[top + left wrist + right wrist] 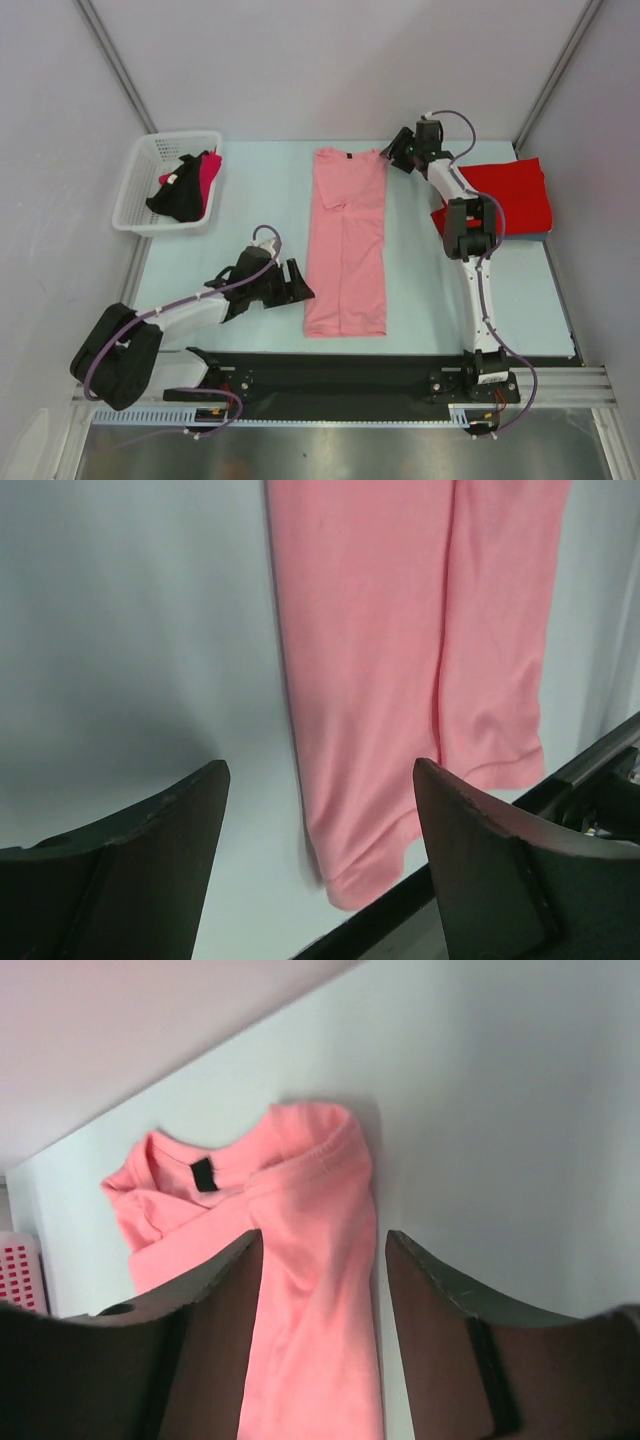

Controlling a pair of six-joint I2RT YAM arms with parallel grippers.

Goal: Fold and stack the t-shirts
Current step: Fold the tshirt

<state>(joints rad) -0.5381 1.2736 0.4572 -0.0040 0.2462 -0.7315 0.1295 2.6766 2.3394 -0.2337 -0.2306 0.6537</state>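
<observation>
On the pale table (250, 190), near left | left gripper (298, 284) spread, empty, just beside the lower left edge of the salmon pink t-shirt (346, 245) | right gripper (392, 153) spread, empty, at its collar-end right corner | shirt soft, smooth, folded into a long strip | red t-shirts (512, 190) folded flat, far right, well apart

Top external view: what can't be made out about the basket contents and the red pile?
1. Black and pink cloth heap in white plastic lattice basket: bunched, too small; garment count unclear.
2. Bright red folded cloth: right arm covers its left edge; layer count unclear.
</observation>
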